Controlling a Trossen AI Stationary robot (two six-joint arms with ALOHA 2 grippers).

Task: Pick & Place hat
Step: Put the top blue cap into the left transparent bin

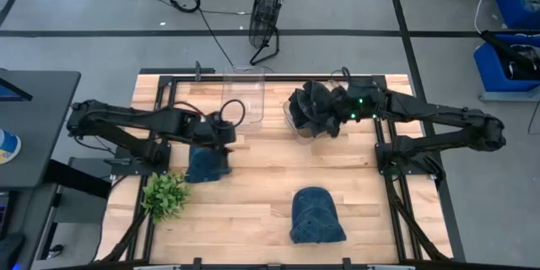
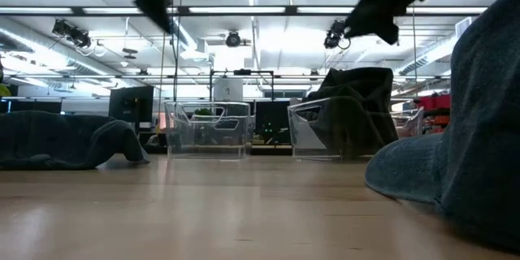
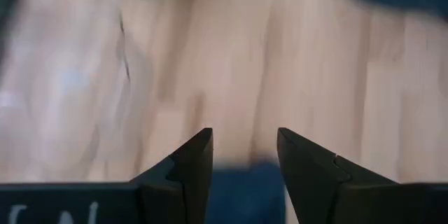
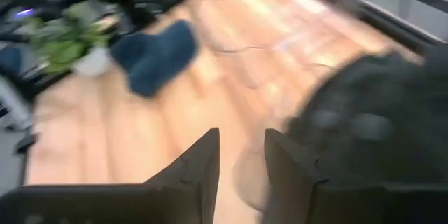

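Nearest the table's front edge a blue denim hat (image 1: pixel 316 216) lies on the bare wood table (image 1: pixel 253 211), untouched, well apart from both arms; a small green plant (image 1: pixel 164 194) sits near the front-left corner. Next back, a 2nd blue hat (image 1: pixel 207 164) lies just under the left tool (image 1: pixel 221 135), which hovers at its far edge w/ fingers released and a clear gap showing in the left wrist view, blue cloth visible below them. Risk here, as I judge it: tool sits off-centre high above soft cloth, so a close could pinch only a fold or the brim and the hat could slide or drop mid-carry; descending too far would press the fingertips into the wood. Farther back are 2 clear bins: left bin (image 1: pixel 244 93) looks empty, right bin (image 1: pixel 297 118) holds a dark grey/black hat (image 1: pixel 316 110) that bulges over the rim, prob. not fully seated. Right tool (image 1: pixel 331 111) is directly above that hat; its fingers stand apart w/ nothing between them in the right wrist view, so released. Risk there: loose cloth draped on the rim could catch on the fingers as the arm lifts away, dragging the hat out or tipping the light bin. Also both arms work near the bins, so a left-arm carry toward them could crowd the right arm.
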